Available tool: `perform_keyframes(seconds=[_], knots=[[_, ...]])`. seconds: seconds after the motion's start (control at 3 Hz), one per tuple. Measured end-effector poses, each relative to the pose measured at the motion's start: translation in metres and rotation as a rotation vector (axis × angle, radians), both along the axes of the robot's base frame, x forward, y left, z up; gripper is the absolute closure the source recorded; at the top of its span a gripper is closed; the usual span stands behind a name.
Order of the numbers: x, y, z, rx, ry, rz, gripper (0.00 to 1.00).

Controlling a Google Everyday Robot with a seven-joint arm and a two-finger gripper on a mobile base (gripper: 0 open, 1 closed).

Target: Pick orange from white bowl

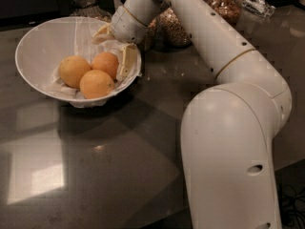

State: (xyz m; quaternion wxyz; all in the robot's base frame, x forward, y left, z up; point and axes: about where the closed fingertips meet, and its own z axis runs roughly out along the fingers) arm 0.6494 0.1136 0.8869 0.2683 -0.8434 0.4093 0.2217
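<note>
Item: white bowl (20, 56), wide and shallow, is sitting at the left rear of the dark counter (138, 161), its crinkled white lining (135, 70) cupping three fruits so that they are crowding together at the lowest point. Item: the orange (105, 65), the reddest of the three, is lying at the right rear of the cluster, touching the paler fruit (73, 71) to its left and the yellow-orange fruit (96, 84) in front. Item: end effector (107, 57) is hanging inside the bowl over its right side, angled down from the white arm (214, 46) that is crossing in front of the grain jars (172, 28), probably so the fingers come at the orange from behind, away from its neighbours. State: unclenched and spread wide, holding nothing; one finger (126, 61) is lying just beside the orange's right flank against the lining, contact uncertain, while the other is standing apart above and behind it. Judgement: the orange is sitting roughly between the fingers, not yet grasped.
</note>
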Motion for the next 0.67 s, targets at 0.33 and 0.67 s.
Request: perform_keyframes(seconds=[0.33, 0.67], knots=[[0.001, 0.006, -0.009, -0.001, 0.019, 0.011, 0.18], [0.001, 0.012, -0.019, 0.000, 0.044, 0.021, 0.19]])
